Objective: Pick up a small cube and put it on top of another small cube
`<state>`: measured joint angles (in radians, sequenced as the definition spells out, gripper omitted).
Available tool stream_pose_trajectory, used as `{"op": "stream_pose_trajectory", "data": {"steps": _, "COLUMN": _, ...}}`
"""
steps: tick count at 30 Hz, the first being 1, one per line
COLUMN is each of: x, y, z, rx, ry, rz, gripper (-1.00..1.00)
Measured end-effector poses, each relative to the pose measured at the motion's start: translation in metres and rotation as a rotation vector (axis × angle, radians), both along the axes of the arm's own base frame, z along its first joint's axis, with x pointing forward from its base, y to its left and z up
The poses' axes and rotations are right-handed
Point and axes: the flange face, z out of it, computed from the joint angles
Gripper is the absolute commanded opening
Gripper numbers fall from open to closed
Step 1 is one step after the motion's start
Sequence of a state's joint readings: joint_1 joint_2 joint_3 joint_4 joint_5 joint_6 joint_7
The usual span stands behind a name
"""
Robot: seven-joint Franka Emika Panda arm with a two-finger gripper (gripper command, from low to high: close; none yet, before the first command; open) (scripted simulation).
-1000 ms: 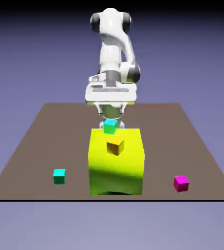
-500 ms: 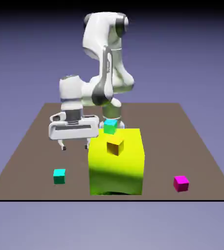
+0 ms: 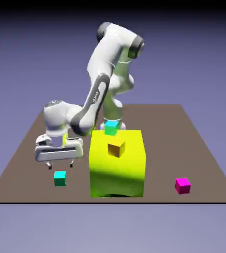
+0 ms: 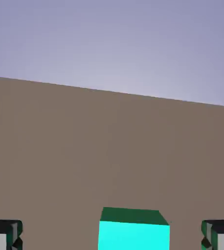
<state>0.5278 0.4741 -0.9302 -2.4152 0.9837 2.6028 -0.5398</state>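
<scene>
I see the gripper [image 3: 59, 165] spread wide and empty, hovering just above the small teal cube [image 3: 59, 178], which sits on the counter [image 3: 26, 153] left of the big yellow block [image 3: 117, 163].

A flat brown desk [image 3: 194, 143] fills the scene — matte, unmarked, its near edge a dark line. Behind it a plain blue-violet backdrop [image 3: 194, 59] darkens toward the top — paler above the desk's far edge in the hand view.
</scene>
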Motion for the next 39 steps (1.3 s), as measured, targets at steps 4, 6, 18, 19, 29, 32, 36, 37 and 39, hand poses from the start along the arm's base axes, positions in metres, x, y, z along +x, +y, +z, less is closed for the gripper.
{"op": "stream_pose_trajectory", "data": {"steps": 4, "x": -0.011, "y": -0.018, "z": -0.021, "rx": -0.024, "ry": 0.001, "rz": -0.034, "gripper": 0.0}}
{"op": "stream_pose_trajectory", "data": {"steps": 6, "x": -0.009, "y": -0.018, "z": -0.044, "rx": -0.024, "ry": 0.001, "rz": -0.034, "gripper": 0.0}}
{"op": "stream_pose_trajectory", "data": {"steps": 18, "x": -0.02, "y": -0.035, "z": 0.011, "rx": 0.003, "ry": -0.031, "rz": -0.076, "gripper": -1.0}}
{"op": "stream_pose_trajectory", "data": {"steps": 19, "x": -0.026, "y": -0.05, "z": 0.023, "rx": 0.025, "ry": -0.064, "rz": -0.109, "gripper": -1.0}}
{"op": "stream_pose_trajectory", "data": {"steps": 29, "x": -0.004, "y": 0.016, "z": 0.081, "rx": 0.277, "ry": -0.142, "rz": 0.319, "gripper": -1.0}}
{"op": "stream_pose_trajectory", "data": {"steps": 32, "x": -0.005, "y": 0.033, "z": 0.106, "rx": 0.318, "ry": -0.17, "rz": 0.454, "gripper": -1.0}}
{"op": "stream_pose_trajectory", "data": {"steps": 36, "x": -0.011, "y": 0.052, "z": 0.142, "rx": 0.346, "ry": -0.205, "rz": 0.637, "gripper": -1.0}}
{"op": "stream_pose_trajectory", "data": {"steps": 37, "x": -0.013, "y": 0.057, "z": 0.151, "rx": 0.347, "ry": -0.212, "rz": 0.682, "gripper": -1.0}}
{"op": "stream_pose_trajectory", "data": {"steps": 39, "x": -0.019, "y": 0.065, "z": 0.169, "rx": 0.345, "ry": -0.227, "rz": 0.772, "gripper": -1.0}}
